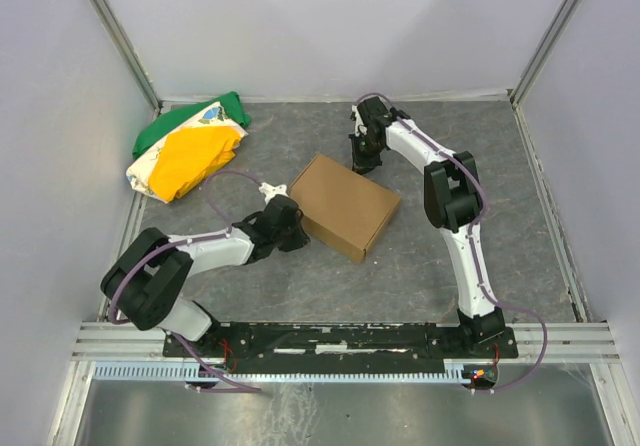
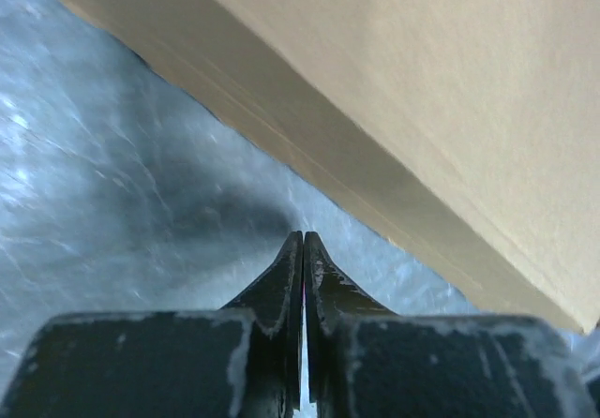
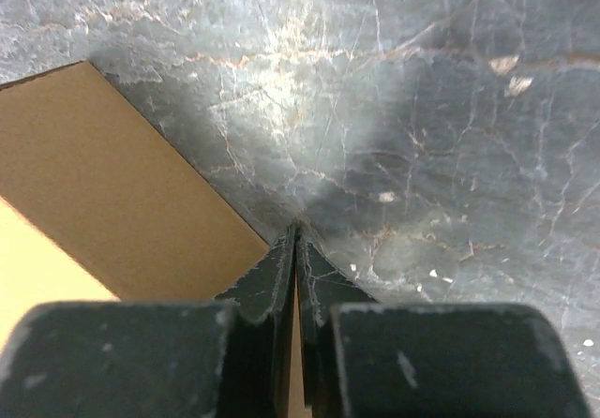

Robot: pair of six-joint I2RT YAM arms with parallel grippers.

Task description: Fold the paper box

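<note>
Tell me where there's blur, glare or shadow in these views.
Top view: sharp and evenly lit around the box. Left wrist: box close and blurred, dark shadow on the table below it. Right wrist: pale glare on the table.

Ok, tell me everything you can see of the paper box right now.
The paper box is plain brown cardboard, folded into a closed, low rectangular pack. It lies flat on the grey table, turned diagonally. The left fingers, shut, point at its near-left side; the right fingers, shut, sit by its far edge; contact unclear.
</note>
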